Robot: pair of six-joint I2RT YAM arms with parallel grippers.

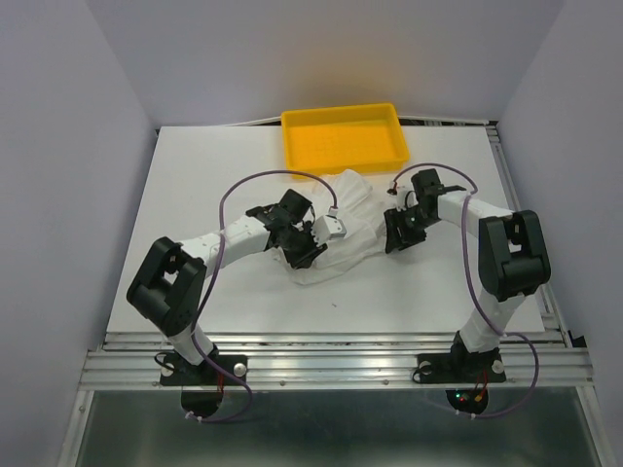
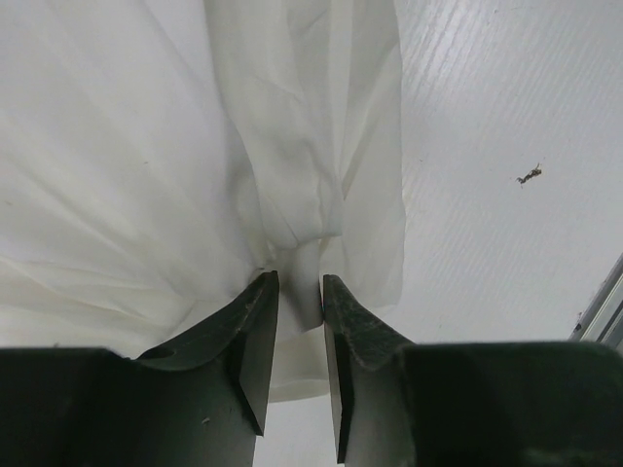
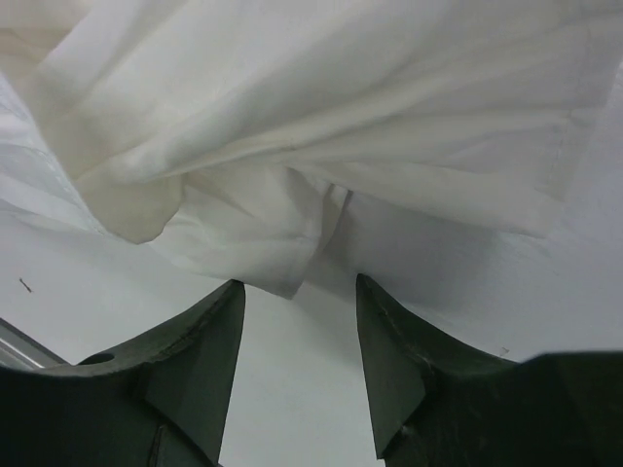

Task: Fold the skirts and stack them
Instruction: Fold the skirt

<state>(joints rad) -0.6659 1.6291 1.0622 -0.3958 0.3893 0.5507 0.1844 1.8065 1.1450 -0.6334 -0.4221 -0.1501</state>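
- At the left tool (image 2: 297,292): fingers only narrowly parted, with a fold of the skirt (image 2: 146,146) lodged between the tips. Cannot tell whether pinched or merely lying there.
- At the right tool (image 3: 300,292): fingers well apart, nothing between them. A hem corner of the cloth just ahead of the tips, touching neither finger.
- Skirt crumpled on the tabletop (image 1: 195,175), between the two tools and spread out ahead of both. Its far edge near the yellow tray (image 1: 292,146) beyond them, but outside it.
- Judged from the bunched, overlapping layers: not yet folded flat, and no stack begun.
- Could drag the whole bundle along if the left tool draws back with that fold caught between its fingers, given such thin, clinging cloth.
- Could catch several layers at once on closing the right tool, with so many overlapping just ahead of its tips. Likely result: a lump lifted rather than a clean edge.
- Could miss the hem entirely if brought in too high, or scrape the tabletop if too low.
- Could twist the cloth further by pulling unevenly from the two sides.
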